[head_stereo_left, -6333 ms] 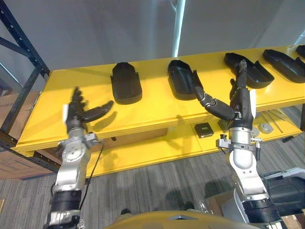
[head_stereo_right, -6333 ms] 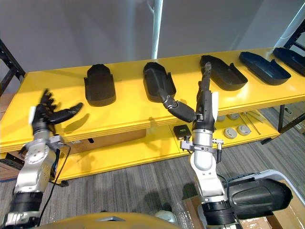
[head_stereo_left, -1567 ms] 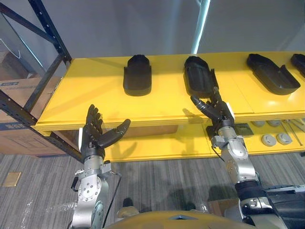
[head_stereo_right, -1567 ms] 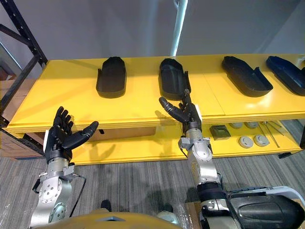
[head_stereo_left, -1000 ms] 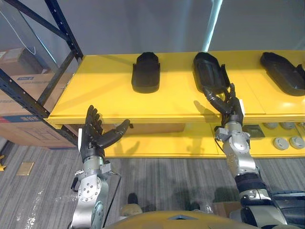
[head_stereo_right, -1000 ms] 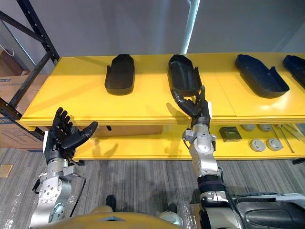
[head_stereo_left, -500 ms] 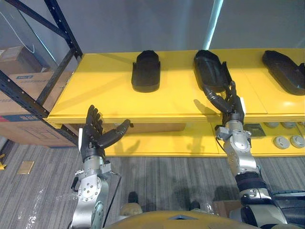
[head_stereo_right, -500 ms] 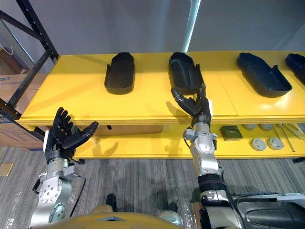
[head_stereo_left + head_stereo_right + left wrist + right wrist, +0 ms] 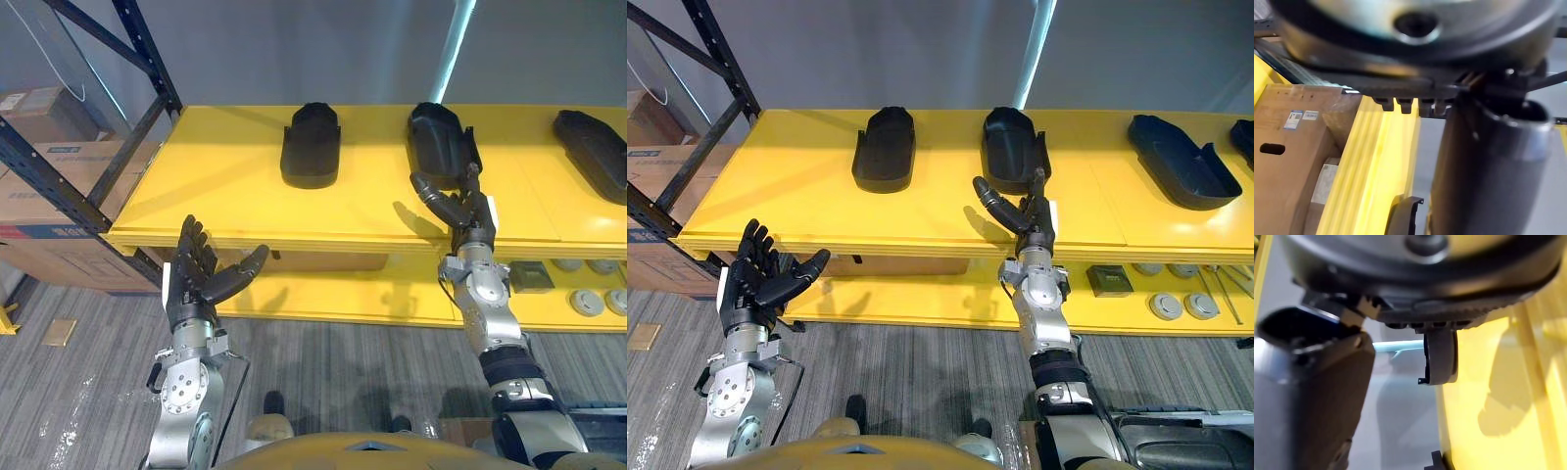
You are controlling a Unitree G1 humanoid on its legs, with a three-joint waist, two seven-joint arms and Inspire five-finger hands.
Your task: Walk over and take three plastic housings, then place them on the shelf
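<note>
1. We're facing a yellow shelf (image 9: 225, 186) in a dark metal rack (image 9: 118, 137), with a grey wall (image 9: 294, 49) and a pale blue pole (image 9: 457, 39) behind it. The floor (image 9: 343, 372) is grey carpet, and cardboard boxes (image 9: 39, 108) are stacked off to the left. On the lower shelf (image 9: 392, 294) there's a small dark box (image 9: 531, 277) and a few round discs (image 9: 591, 304).
2. We see four black housings lying in a row along the shelf top: a left housing (image 9: 311, 145), a middle housing, a right housing and a fourth cut off at the right edge.
3. Our right hand (image 9: 460, 208) is up over the shelf's front edge, just in front of the middle housing's near end. The fingertips look very close to it, but we can't tell if they touch.
4. The right hand's fingers are straight and point up and back toward the shelf, with the thumb sticking out to the left. It's released and holds nothing.
5. Our left hand (image 9: 201, 279) sits lower, below the shelf's front edge and well apart from the housings. Its fingers are spread, the thumb is out to the right, and it's empty too.
</note>
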